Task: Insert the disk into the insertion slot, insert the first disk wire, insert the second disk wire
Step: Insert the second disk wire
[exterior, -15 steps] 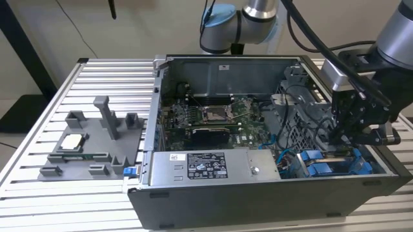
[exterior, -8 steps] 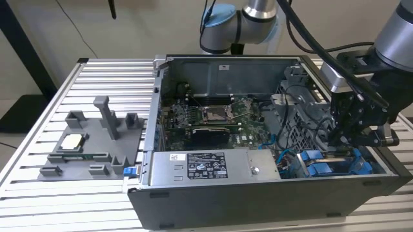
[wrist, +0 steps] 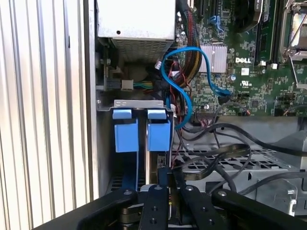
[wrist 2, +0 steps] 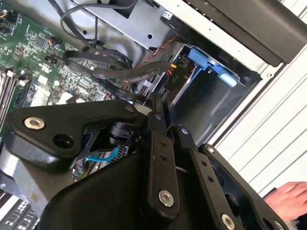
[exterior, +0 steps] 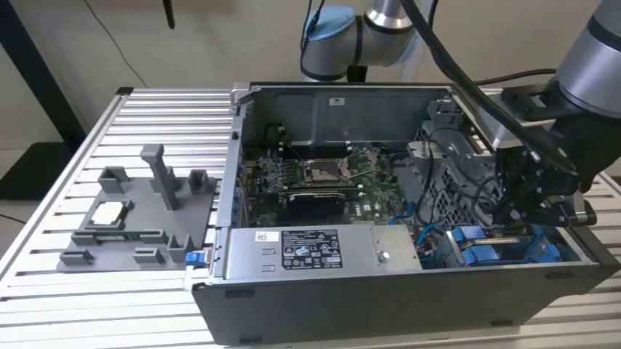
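The tabletop is a slatted metal surface carrying an open computer case and, well away from the tool, a grey fixture tray. Inside the case, the motherboard lies flat, with a silver power supply next to it along the case wall.

The tool reaches down into the drive cage at the case corner. Directly under the tool, two blue carrier frames stand side by side in the cage. The disk sits seated in the insertion slot, the bay in line with the tool; the second blue-framed unit occupies the neighbouring bay, just beside it.

In both wrist views the tool's fingers are drawn narrow, closed on the second disk wire, gripping its flat black plug at the end of the disk. The black cable arcs away from the fingertips over the cage. A thin blue cable loops above the motherboard edge, beyond the disk.

A person's hand rests on the tabletop beside the case, behind the tool.
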Tool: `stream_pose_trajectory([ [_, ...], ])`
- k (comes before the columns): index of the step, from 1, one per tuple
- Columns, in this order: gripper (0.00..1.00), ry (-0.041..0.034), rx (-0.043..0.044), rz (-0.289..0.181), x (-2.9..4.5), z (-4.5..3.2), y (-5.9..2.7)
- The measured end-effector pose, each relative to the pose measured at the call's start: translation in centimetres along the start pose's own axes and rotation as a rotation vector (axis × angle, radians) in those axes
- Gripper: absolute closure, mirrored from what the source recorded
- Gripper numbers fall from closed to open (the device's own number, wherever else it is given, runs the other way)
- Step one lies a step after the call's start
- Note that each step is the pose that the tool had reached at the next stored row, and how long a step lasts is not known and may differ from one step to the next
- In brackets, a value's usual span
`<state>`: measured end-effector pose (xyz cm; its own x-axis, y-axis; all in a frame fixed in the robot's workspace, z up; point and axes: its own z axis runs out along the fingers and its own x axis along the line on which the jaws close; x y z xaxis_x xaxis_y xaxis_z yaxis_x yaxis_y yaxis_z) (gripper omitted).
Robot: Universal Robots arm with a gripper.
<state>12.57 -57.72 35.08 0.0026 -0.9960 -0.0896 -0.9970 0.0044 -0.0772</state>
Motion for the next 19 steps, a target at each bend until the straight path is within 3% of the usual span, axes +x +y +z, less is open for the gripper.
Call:
stream_pose_trajectory([
  [8,0.84,0.0002,0.0281,-0.003,0.31,0.57,0.05],
  [19,0.84,-0.0027,0.0411,-0.003,0.33,0.81,0.18],
])
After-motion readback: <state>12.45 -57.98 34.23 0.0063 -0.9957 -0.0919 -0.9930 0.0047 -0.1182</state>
